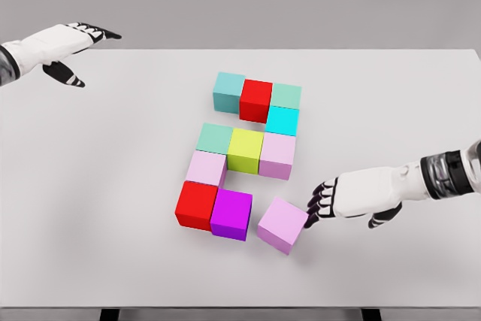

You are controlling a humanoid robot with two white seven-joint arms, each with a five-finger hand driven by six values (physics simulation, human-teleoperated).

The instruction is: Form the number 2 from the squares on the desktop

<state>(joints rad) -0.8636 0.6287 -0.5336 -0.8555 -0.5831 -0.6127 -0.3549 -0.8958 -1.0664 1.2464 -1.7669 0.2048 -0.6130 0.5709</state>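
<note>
Coloured cubes lie in a block figure on the white table (113,186). Top row: teal cube (228,92), red cube (256,100), pale green cube (285,97), with a cyan cube (282,120) below it. Middle row: green cube (215,139), yellow-green cube (245,149), pink cube (277,155). Below sit a pink cube (206,168), a red cube (196,204) and a purple cube (231,214). A loose pink cube (282,224) lies rotated just right of the purple one. My right hand (322,204) touches its right side with curled fingertips, not grasping. My left hand (75,46) hovers at the far left, open.
Wide bare table surface lies left of the figure and along the right side. The table's front edge runs near the bottom of the view, with dark legs below it.
</note>
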